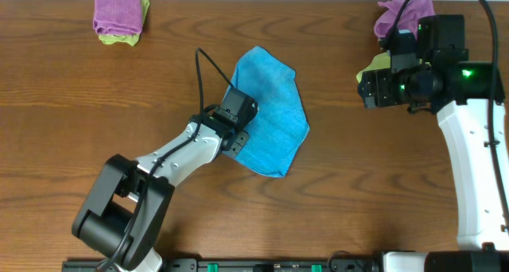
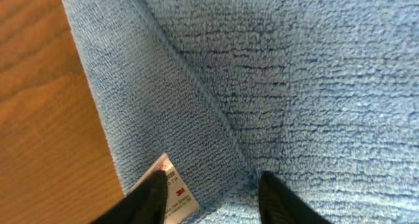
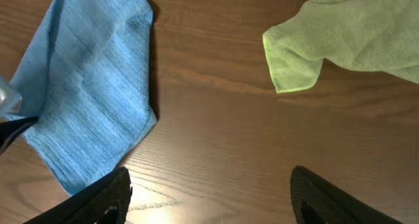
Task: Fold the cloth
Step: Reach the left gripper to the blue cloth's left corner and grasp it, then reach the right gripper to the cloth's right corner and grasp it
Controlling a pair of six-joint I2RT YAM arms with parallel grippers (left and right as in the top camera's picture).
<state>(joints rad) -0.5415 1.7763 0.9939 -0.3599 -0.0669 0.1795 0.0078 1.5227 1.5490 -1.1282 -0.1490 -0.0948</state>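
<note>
The left gripper (image 2: 213,181) stood partly open, its fingertips down on the left edge of the blue cloth (image 1: 274,117), with a seam of the fabric running between them; whether it had pinched anything could not be told. The right gripper (image 3: 211,175) hung wide open and empty above the bare table (image 1: 342,184), near a green cloth (image 3: 340,34). The blue cloth lay spread in an uneven shape mid-table. From overhead, the wrist hid the left gripper's fingers and the cloth edge below it. One finger (image 2: 147,201) covered part of the white label (image 2: 175,194); "3M" in red was readable, the smaller print too blurred.
</note>
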